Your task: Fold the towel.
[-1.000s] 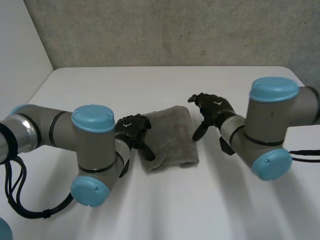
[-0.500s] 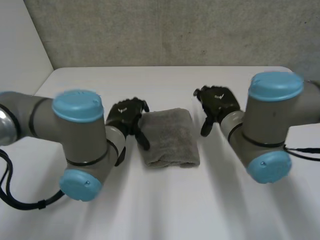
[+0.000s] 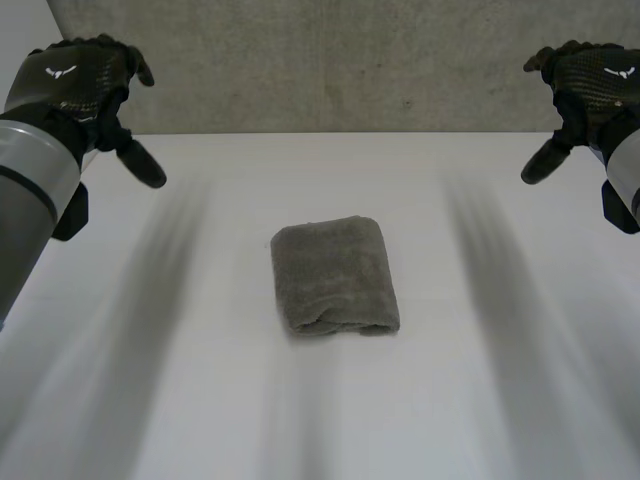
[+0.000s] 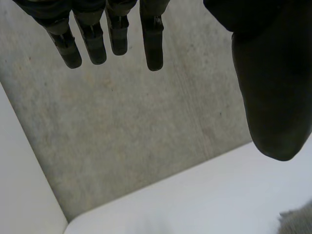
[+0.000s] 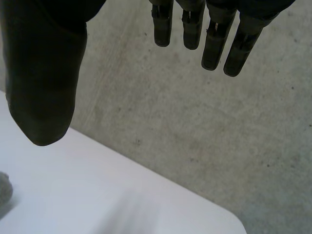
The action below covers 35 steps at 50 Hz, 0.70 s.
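A grey towel (image 3: 335, 275) lies folded into a small thick rectangle in the middle of the white table (image 3: 300, 420). My left hand (image 3: 75, 85) is raised high at the far left, well away from the towel, with straight fingers (image 4: 92, 39) and nothing in it. My right hand (image 3: 590, 85) is raised high at the far right, likewise open and empty, its fingers (image 5: 214, 39) straight. A corner of the towel (image 4: 297, 222) shows beyond the left thumb, and a sliver of towel (image 5: 4, 187) shows below the right thumb.
A grey concrete wall (image 3: 330, 60) stands behind the table's far edge. A white side wall (image 4: 19, 185) meets it at the left.
Both hands have left the towel's sides and risen far up and outward, the left to the left, the right to the right. The folded towel stays where it was.
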{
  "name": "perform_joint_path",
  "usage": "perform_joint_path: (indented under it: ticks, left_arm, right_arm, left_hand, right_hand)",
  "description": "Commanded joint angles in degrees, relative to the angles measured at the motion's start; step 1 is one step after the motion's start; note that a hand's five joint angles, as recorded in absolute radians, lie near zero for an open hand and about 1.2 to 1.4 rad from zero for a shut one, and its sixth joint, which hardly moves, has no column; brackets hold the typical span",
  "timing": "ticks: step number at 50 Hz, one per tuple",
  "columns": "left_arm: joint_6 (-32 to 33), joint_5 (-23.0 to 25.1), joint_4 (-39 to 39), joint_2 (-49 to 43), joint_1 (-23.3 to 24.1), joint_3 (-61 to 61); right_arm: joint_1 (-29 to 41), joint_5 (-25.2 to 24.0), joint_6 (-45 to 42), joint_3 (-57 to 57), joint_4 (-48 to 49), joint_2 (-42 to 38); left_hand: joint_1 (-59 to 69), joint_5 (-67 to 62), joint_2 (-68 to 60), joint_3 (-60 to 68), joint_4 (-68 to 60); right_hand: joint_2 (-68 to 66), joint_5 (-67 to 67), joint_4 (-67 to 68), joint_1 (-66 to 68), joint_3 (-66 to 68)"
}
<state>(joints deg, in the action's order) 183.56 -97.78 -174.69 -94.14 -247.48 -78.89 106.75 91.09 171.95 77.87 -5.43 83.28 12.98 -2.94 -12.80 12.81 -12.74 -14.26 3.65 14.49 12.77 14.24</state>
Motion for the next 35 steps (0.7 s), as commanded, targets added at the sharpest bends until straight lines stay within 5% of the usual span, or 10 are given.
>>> perform_joint_path:
  ticks: [1,17,35]
  left_arm:
    - [-0.40,0.40,2.43,-0.08,0.07,-2.68]
    - [-1.63,0.66,2.08,0.10,0.15,-6.72]
    - [-2.16,0.66,-3.99,0.89,-0.02,-9.79]
  right_arm:
    - [-0.40,-0.65,-0.48,1.41,-1.34,-0.14]
    - [-1.28,-5.92,-2.06,4.57,-0.81,-0.05]
    - [-1.19,-5.74,-1.18,5.63,1.21,-0.14]
  left_hand:
    - [-0.91,0.88,0.73,-0.74,0.67]
    - [-0.91,0.88,0.74,-0.75,0.67]
    - [-1.92,1.89,1.74,-1.75,1.68]
  right_hand:
    - [4.26,-3.65,-4.49,-2.77,-4.24]
    - [4.26,-3.65,-4.49,-2.77,-4.24]
    - [4.26,-3.65,-4.49,-2.77,-4.24]
